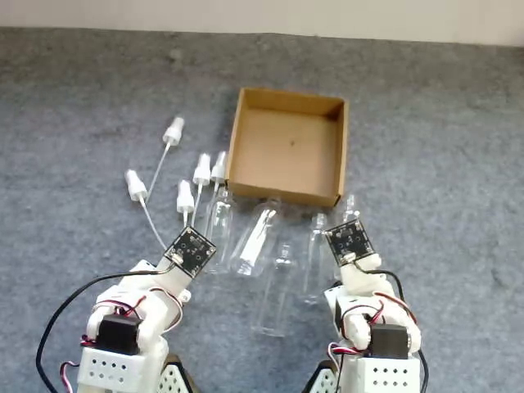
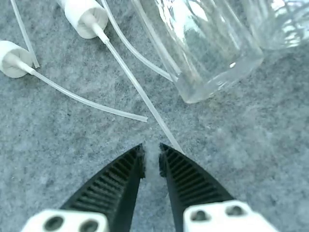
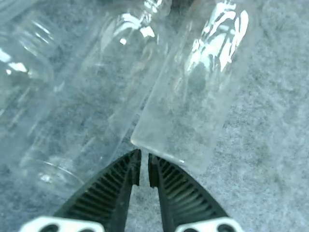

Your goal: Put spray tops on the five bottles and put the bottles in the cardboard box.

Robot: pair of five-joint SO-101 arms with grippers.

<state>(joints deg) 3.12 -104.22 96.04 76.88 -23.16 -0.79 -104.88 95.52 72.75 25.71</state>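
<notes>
- Judging from their clear, thin walls, the bottles [image 1: 278, 288] are probably light, hard and slippery, and apt to roll; they lie on their sides, without tops, on the grey carpet [image 1: 442, 123] just in front of the cardboard box [image 1: 286, 99], none of them in it
- A hold across the round body, near the middle, looks safest to me; the neck is narrower but has to stay free for the top
- The spray tops [image 1: 201, 169] lie loose beside the box and close to the bottles, each a small white head trailing a long thin tube [image 2: 130, 79]; the tube looks floppy and easy to kink, so the head is the part to pinch, with the tube steered into the neck first
- The left gripper [image 2: 150, 147] hangs low over the carpet with its jaws drawn almost together on nothing, and one tube's end lies right by a jaw tip
- The right gripper [image 3: 144, 153] is likewise nearly closed and empty, its tips just short of the flat base of one bottle
- The high view gives the whole layout of box, tops and bottles together; the wrist views give the jaws and how close they are to the nearest thing, the left one near two white heads and a bottle base, the right one near bottles lying side by side
</notes>
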